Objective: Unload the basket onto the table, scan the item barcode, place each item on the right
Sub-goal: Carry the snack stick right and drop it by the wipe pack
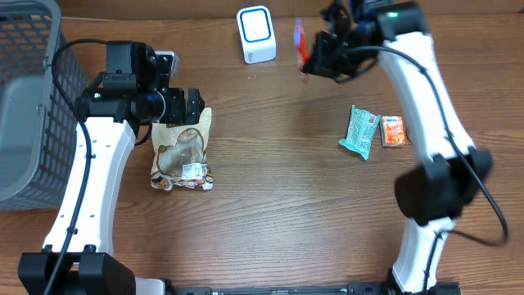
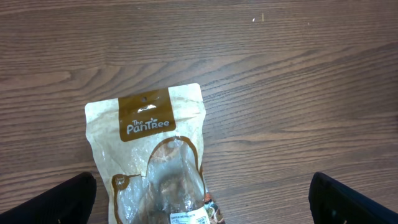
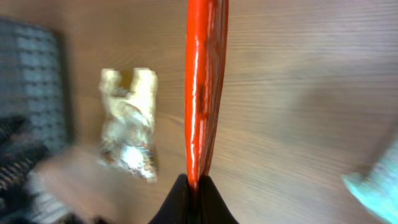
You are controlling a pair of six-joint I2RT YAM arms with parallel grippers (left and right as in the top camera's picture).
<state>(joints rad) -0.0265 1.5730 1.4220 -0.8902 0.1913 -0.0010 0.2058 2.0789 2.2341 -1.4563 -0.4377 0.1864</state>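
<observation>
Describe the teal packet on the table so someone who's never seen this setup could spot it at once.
Find the wooden table, then its right half, just left of the white right arm. Two small packets lie side by side there. The teal packet is the bigger, crinkled one farther from the arm; the orange packet beside it is smaller and squarer.

The wooden worktop [image 1: 278,188] carries a tan pouch [image 1: 182,156], a teal packet [image 1: 360,131] beside a small orange packet [image 1: 394,131], and a white scanner [image 1: 256,34].

basket [image 1: 24,106] left, pouch [image 1: 183,152] near it, scanner [image 1: 256,34] behind, packets [image 1: 361,131] right
</observation>
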